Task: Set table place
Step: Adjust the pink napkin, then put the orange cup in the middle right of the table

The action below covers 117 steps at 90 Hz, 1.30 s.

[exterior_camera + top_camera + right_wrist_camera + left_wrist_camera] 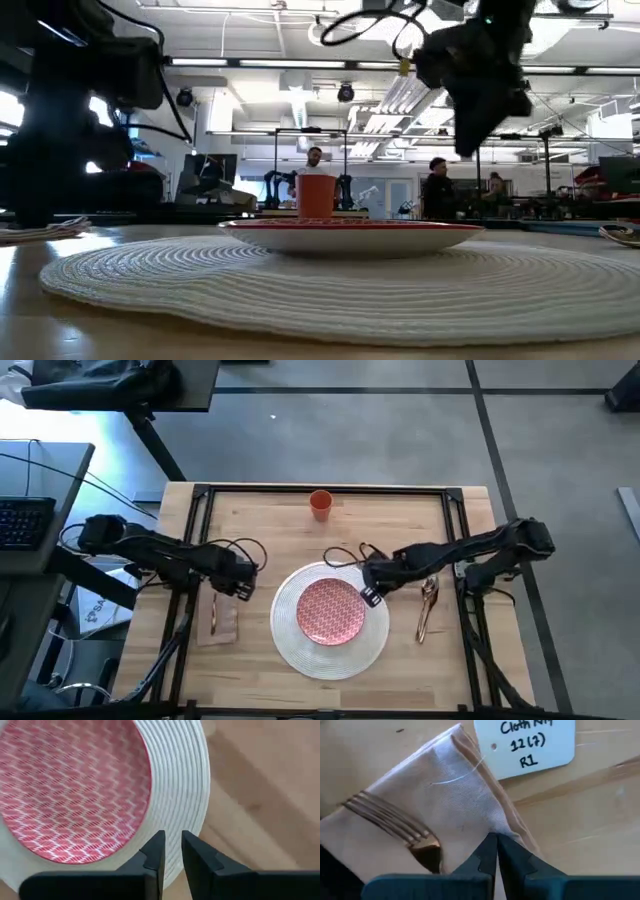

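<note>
On the large rectangular light wood butcher-block table [270, 515] with its black metal frame, the place setting reads from the left, taking the round mat as the clock's centre in the high view.

At nine o'clock lies the folded beige cloth napkin [222, 618], with a copper-coloured fork [214, 612] resting lengthwise on it and a white paper tag [525, 742] just beside it. The left gripper [243, 586] is down at the napkin's upper right corner; its fingers are closed on the cloth's edge.

In the centre sits the large round white woven placemat [290, 640], its ribbed coils running in concentric rings. The smaller plate with a red lattice pattern [331, 611] sits on it, roughly centred, flat and level in the low view. The right gripper [372, 594] hangs above the plate's edge at about two o'clock, fingers only a sliver apart and empty.

At twelve o'clock, well apart from the mat near the far frame, the small orange cup [320, 504] stands upright.

At three o'clock, just beside the mat, the remaining copper-coloured cutlery [427, 606] lies close together on the bare wood; which pieces they are I cannot tell.

By my judgement the setting is largely done: mat, plate, napkin and fork look placed. The cup probably needs bringing nearer the plate, and the right-hand cutlery may want straightening.
</note>
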Motion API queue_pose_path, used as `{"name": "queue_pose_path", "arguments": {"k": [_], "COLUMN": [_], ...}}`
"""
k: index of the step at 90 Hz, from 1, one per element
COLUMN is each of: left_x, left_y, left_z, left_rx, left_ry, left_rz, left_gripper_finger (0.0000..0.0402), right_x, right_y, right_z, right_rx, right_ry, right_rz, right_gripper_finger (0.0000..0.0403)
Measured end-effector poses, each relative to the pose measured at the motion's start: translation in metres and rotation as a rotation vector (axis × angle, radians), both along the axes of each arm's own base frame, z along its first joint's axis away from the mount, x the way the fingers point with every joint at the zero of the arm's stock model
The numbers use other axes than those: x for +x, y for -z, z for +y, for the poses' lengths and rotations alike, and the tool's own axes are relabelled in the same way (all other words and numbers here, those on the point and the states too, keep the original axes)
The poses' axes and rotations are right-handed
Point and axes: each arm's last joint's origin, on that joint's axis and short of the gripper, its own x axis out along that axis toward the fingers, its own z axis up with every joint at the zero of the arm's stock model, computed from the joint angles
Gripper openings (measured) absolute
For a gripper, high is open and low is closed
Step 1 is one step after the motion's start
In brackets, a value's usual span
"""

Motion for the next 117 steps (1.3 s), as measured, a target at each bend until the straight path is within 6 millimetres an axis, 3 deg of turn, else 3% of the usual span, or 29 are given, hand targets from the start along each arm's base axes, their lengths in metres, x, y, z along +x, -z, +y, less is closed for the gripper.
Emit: {"name": "queue_pose_path", "arguments": {"k": [26, 42, 61, 75, 86, 102, 117], "left_x": [0.021, 0.033, 0.046, 0.055, 0.059, 0.06, 0.059], "left_y": [-0.006, -0.032, -0.068, -0.087, -0.097, -0.102, -0.104], "left_z": [-0.008, -0.008, -0.008, -0.007, -0.008, -0.012, -0.017], "left_rx": [0.033, 0.059, 0.088, 0.112, 0.119, 0.103, 0.089], "left_ry": [-0.036, -0.072, -0.041, -0.015, 0.002, 0.027, 0.049], "left_rz": [-0.128, -0.192, -0.287, -0.362, -0.396, -0.417, -0.424], "left_gripper_finger": [0.0, 0.0, 0.0, 0.0, 0.0, 0.0, 0.0], "right_x": [0.011, 0.017, 0.021, 0.037, 0.064, 0.105, 0.123], "right_y": [-0.026, -0.046, -0.086, -0.105, -0.105, -0.087, -0.06], "right_z": [-0.028, -0.046, -0.099, -0.141, -0.17, -0.215, -0.263], "right_rx": [-0.05, -0.002, -0.034, -0.108, -0.161, -0.194, -0.148], "right_ry": [0.04, -0.023, 0.032, 0.016, -0.002, 0.007, 0.107], "right_rz": [-0.083, -0.141, -0.27, -0.323, -0.301, -0.202, -0.105], "right_gripper_finger": [0.0044, 0.0044, 0.0049, 0.0088, 0.0137, 0.0202, 0.0236]}}
